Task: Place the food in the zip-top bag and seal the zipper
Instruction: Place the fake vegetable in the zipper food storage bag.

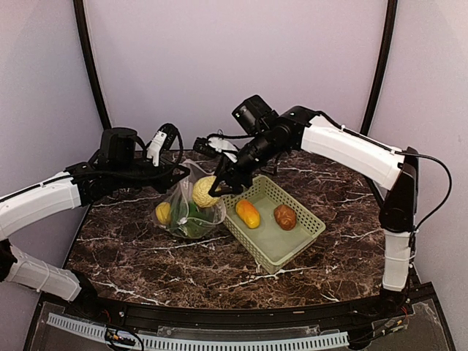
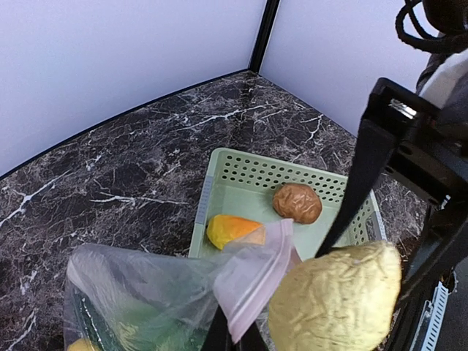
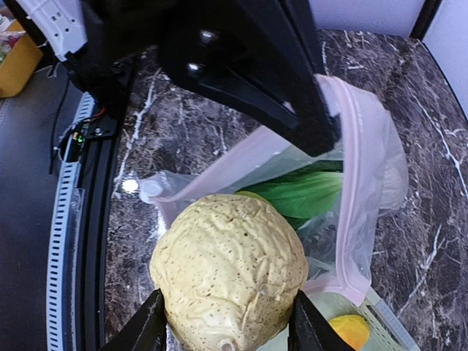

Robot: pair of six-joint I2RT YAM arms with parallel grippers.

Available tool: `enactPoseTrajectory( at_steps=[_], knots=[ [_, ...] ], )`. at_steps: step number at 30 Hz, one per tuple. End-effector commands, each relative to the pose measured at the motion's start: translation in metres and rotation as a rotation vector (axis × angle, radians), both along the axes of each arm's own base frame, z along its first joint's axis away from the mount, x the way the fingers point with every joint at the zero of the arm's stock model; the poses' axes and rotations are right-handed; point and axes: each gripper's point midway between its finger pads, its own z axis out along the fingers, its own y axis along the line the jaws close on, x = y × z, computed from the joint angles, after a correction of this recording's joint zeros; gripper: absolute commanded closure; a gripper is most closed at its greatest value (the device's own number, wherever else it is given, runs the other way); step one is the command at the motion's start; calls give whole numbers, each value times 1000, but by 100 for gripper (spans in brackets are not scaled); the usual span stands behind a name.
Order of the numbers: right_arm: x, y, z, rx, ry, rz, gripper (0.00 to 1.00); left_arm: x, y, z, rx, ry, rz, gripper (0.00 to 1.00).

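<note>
Mid-loading, apparently: beige round piece clamped in the right gripper, jaws spread to its width, poised at the mouth of the bag, centre-left of the top view. Just above, the zipper pinched tight in the left gripper, mouth held open. Next: lower inside, release, then fetch orange piece and potato from the basket.

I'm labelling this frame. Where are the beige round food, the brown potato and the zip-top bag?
beige round food (image 3: 230,270): right wrist view, its bumpy middle.
brown potato (image 2: 297,202): left wrist view, its centre.
zip-top bag (image 2: 146,281): left wrist view, clear side wall.
</note>
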Motion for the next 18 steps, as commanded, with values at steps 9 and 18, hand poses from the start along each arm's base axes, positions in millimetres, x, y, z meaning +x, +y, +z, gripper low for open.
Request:
enactPoseTrajectory(
  at_steps=[9,18],
  knots=[
    [55,33,-6,-7,-165,-212,68,-9,1,21,-71,-21,-25,99],
    [49,61,-29,0,-115,-192,47,-6,10,28,-75,-58,31,99]
  ],
)
